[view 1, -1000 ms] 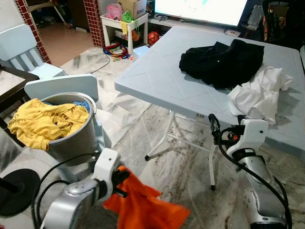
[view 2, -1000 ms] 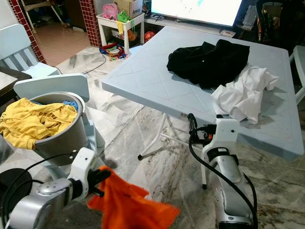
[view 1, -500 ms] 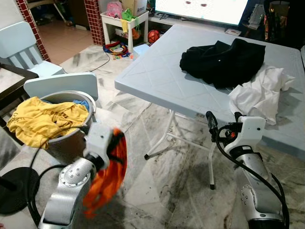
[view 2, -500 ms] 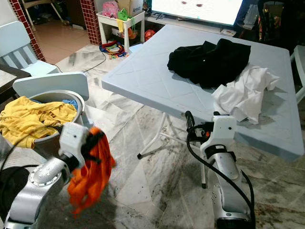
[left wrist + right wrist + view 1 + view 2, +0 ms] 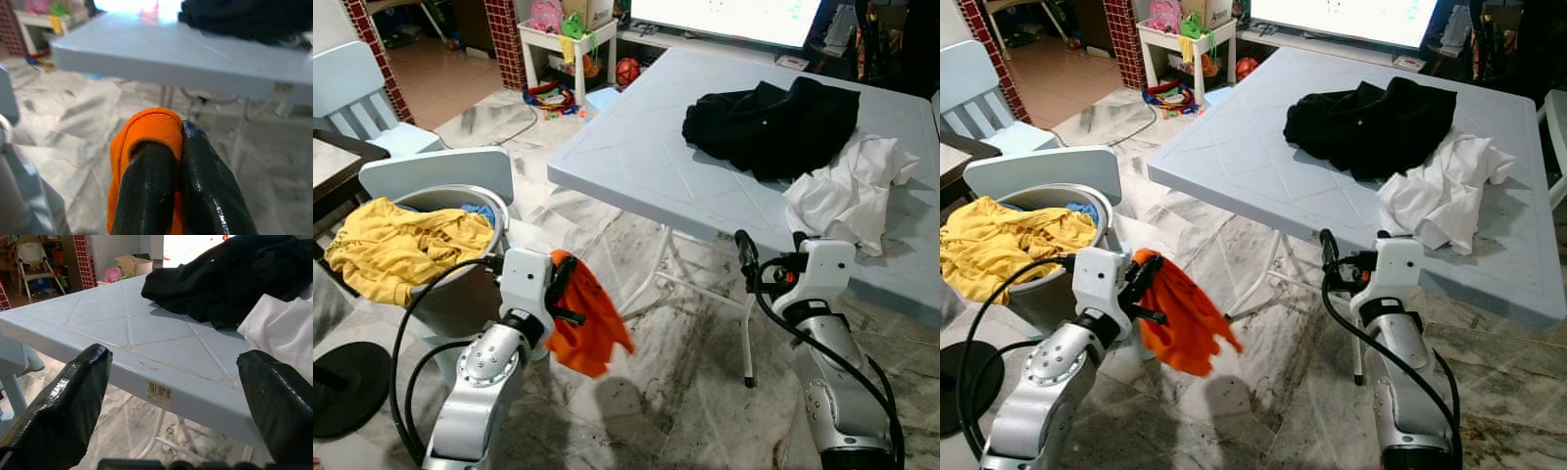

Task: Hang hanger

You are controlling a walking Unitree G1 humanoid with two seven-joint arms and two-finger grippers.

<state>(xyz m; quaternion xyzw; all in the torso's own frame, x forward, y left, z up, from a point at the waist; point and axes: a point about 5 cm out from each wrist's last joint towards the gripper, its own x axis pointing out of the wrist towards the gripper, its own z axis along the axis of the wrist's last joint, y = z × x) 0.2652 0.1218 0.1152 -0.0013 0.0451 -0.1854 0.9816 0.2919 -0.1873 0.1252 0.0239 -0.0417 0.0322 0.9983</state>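
Observation:
My left gripper point(image 5: 560, 286) is shut on an orange cloth point(image 5: 588, 323), which hangs from it above the marble floor, between the grey basket point(image 5: 470, 284) and the light blue table point(image 5: 646, 166). In the left wrist view the orange cloth point(image 5: 146, 128) is folded over one black finger and pinched against the other. My right gripper point(image 5: 769, 250) stands open at the table's near edge point(image 5: 161, 382), nothing between its fingers. A black garment point(image 5: 769, 113) and a white garment point(image 5: 847, 191) lie on the table. No hanger can be made out.
The grey basket holds a yellow garment point(image 5: 396, 245) and stands on a pale blue chair point(image 5: 435, 174). A second pale chair point(image 5: 357, 93) is at the far left, a black round base point(image 5: 347, 387) on the floor. Toys and a white shelf point(image 5: 563, 49) stand beyond the table.
My left arm has swung up and toward the table, and the orange cloth now hangs more to the right of the gripper. The right arm has barely moved.

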